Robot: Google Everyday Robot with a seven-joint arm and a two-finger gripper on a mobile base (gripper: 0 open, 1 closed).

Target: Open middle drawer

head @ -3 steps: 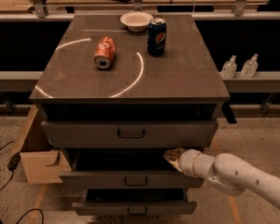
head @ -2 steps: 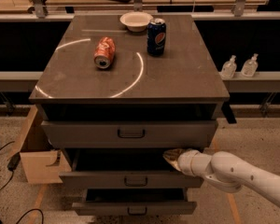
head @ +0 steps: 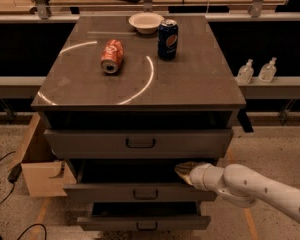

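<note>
Middle drawer (head: 105, 193) stands open — gripper (head: 183, 170) over its right rim.

On the desk (head: 195, 81), the bowl (head: 146, 22) sits behind the upright can (head: 167, 39), with the lying can (head: 112, 56) to their left. The gripper (head: 182, 169) is in the middle drawer (head: 105, 193), right side, below the top drawer (head: 190, 143).

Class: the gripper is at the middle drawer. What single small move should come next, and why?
Probably a short pull straight outward, toward the camera. The gripper sits over the top edge of the middle drawer, right of its handle, and that drawer stands only partly out, so more travel seems needed.
</note>
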